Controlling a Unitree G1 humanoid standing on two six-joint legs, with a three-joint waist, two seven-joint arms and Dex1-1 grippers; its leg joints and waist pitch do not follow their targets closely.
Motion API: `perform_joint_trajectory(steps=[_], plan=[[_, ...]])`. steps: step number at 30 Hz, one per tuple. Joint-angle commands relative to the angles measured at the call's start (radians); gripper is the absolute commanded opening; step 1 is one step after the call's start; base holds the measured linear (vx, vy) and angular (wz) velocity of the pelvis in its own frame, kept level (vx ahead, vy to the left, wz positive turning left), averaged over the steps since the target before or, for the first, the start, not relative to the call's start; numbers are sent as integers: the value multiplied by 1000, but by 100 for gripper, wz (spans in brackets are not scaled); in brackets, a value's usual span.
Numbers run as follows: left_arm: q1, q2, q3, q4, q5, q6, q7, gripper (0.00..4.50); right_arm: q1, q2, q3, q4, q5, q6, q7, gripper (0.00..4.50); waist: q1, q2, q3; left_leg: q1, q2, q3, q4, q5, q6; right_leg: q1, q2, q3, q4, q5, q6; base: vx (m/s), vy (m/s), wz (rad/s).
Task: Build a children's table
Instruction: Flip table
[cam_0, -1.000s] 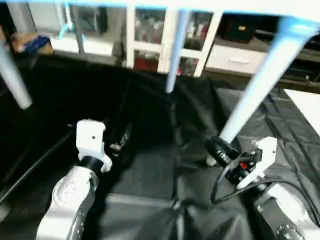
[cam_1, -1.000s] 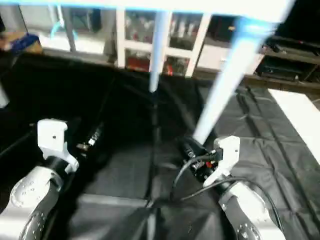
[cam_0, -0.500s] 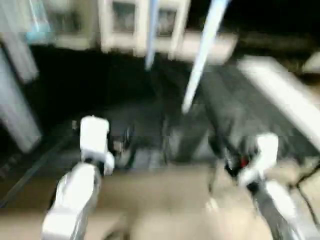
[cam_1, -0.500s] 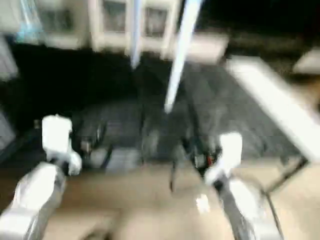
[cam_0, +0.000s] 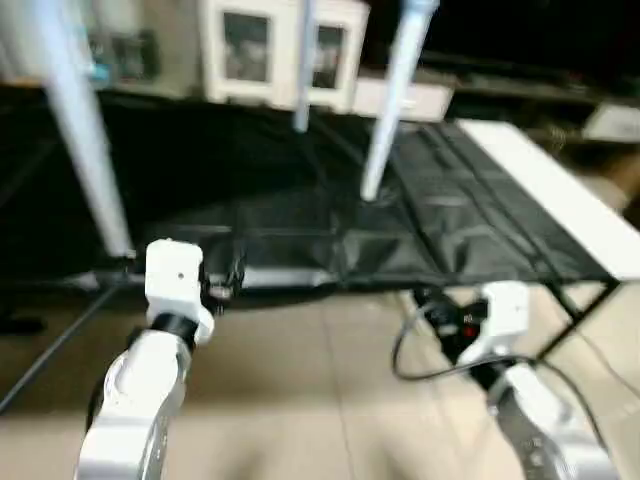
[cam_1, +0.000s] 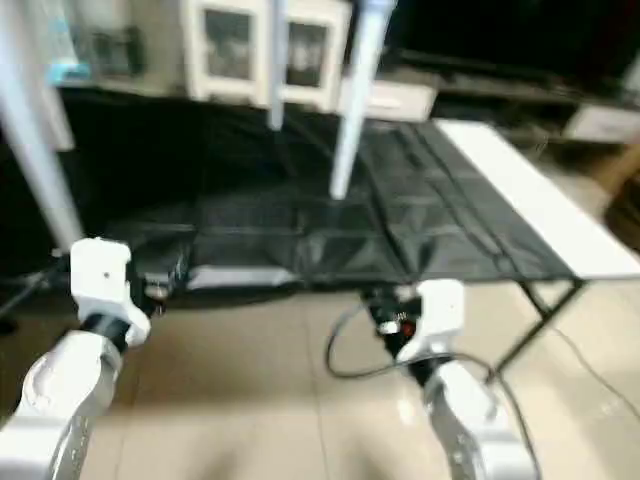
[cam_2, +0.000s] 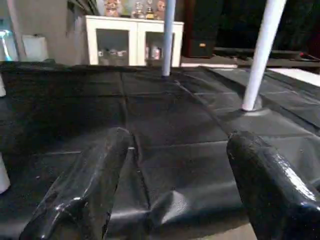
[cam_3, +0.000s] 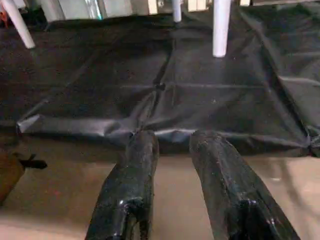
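Black sheeting (cam_0: 300, 225) carries upright table legs (cam_0: 385, 110), white cabinet (cam_0: 280, 50) behind.

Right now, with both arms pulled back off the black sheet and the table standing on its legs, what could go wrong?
1. The black sheet is creased and rumpled under the near leg; the foot may shift or rock if the sheet gets tugged.
2. The loose cable looping beside the right gripper could snag.
3. The left gripper, jaws wide and empty, points nearly level above the sheet's folded edge and could catch it when lowered.
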Motion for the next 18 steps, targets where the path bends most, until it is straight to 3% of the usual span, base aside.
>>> perform_joint_trajectory(steps=[1,2,3,4,5,6,7,8,9,10,11,12,13,14,15,16,17,18], plan=[[-3,-19,-9,24,-12,-24,4,351,-15,3,-9,25,-8,-16,-3,130,-8,12,-15,24,60,-15,-133,-495,-11,1,-56,21,-108,-602,-55,0,0,0],[0,-24,-2,43,-15,-19,11,351,-15,4,-7,41,-7,-18,3,130,-8,8,-15,12,59,-13,-138,-456,-2,11,-57,26,-113,-593,-53,0,0,0],[9,-41,19,106,-23,0,32,351,-13,8,-1,93,-2,-22,23,130,-1,9,-14,-13,56,-8,-137,-346,16,28,-70,39,-122,-584,-49,54,-5,-4],[30,-6,7,274,9,-35,9,351,-17,-3,31,228,-51,-52,37,130,10,9,-20,-28,52,0,-129,-166,44,32,-81,58,-129,-522,-62,54,-5,-4],[30,-6,7,274,9,-35,9,351,-17,-3,31,228,-51,-52,37,130,16,6,-28,-30,47,2,-125,-57,66,26,-80,66,-123,-454,-76,71,-1,1],[44,26,8,509,29,-41,-8,351,-36,-3,59,437,-118,-105,19,130,17,22,-43,-41,54,-6,-122,150,99,14,-77,74,-86,-217,-101,65,13,-3],[42,37,6,588,45,-40,4,351,-44,-1,66,506,-136,-121,11,130,10,10,-68,-41,53,-16,-116,208,119,-6,-65,71,-53,-25,-107,65,13,-3],[43,41,3,601,50,-45,5,351,-46,-1,67,520,-139,-127,10,130,6,13,-74,-46,49,-24,-105,278,122,-23,-53,74,-35,79,-101,96,14,-3],[44,55,-7,656,69,-62,6,351,-53,3,69,579,-152,-154,6,130,4,15,-94,-29,42,-28,-75,527,134,-42,-51,92,1,384,-140,135,0,7],[41,54,-1,699,56,-52,-22,351,-63,11,64,639,-160,-184,-4,130,4,16,-98,-23,38,-31,-68,677,139,-43,-40,94,14,510,-159,135,0,7],[32,52,4,754,52,-49,-28,351,-80,24,47,717,-158,-190,-28,130,0,17,-123,29,15,-39,-43,1003,138,-70,-7,94,32,661,-172,113,8,4],[17,50,5,839,46,-43,-57,351,-107,40,31,838,-168,-206,-81,130,-5,-5,-101,15,-9,-40,-50,1104,171,-84,-7,107,11,611,-151,57,12,-5],[6,46,5,891,40,-39,-77,351,-123,45,31,902,-179,-204,-111,130,2,-5,-92,-9,-11,-32,-60,1003,190,-70,-15,111,1,554,-149,57,12,-5],[0,45,3,917,40,-39,-85,351,-130,47,32,929,-184,-199,-122,130,10,-21,-90,-21,-2,-26,-66,883,208,-60,-30,115,-7,489,-151,0,0,0],[-10,45,-5,963,45,-44,-97,351,-141,50,36,977,-191,-185,-140,130,22,-10,-82,-31,20,-19,-81,655,228,-57,-51,120,-13,348,-188,0,0,0],[-29,59,-53,1041,82,-67,-119,351,-159,55,44,1059,-205,-187,-167,130,29,-5,-73,-40,41,-18,-92,484,235,-55,-60,120,-16,240,-225,0,0,0],[-33,58,-51,1043,81,-101,-116,351,-162,60,41,1075,-201,-200,-163,130,31,-3,-67,-42,49,-17,-98,409,235,-58,-60,118,-18,192,-241,0,0,0],[-44,49,-27,1046,59,-166,-116,351,-173,66,30,1099,-201,-241,-160,130,33,0,-64,-50,67,-18,-103,279,228,-54,-70,119,-15,160,-286,-59,6,-1]])
